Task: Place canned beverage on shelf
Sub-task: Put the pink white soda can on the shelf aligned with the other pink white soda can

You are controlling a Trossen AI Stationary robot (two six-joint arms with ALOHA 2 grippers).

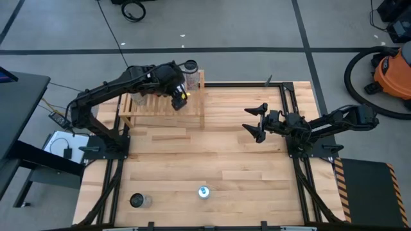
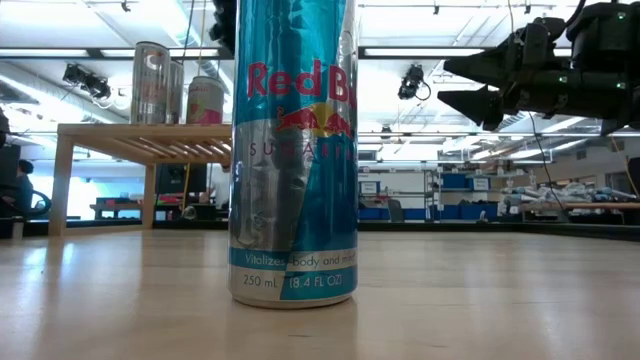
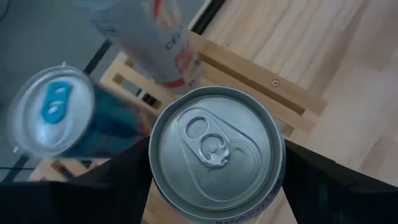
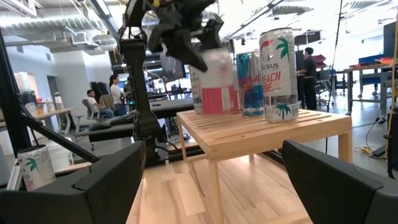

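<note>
A pink-and-white drink can point(image 4: 217, 84) was gripped in the left gripper point(image 1: 178, 95) jaws over the pale slatted wooden shelf point(image 4: 261, 134); neighbouring cans might be toppled. The right gripper point(image 1: 258, 125) hung open.

This is a big robot lab or workshop. The wooden table point(image 1: 212, 154) stands on a grey floor with dark lines. An orange shop vacuum point(image 1: 393, 72) sits by it, and cables point(image 1: 133, 9) lie on the floor. Behind the table are long ceiling lights point(image 2: 60, 52), work desks point(image 2: 585, 208) full of gear, and people point(image 4: 114, 93) sitting and standing at benches.
</note>
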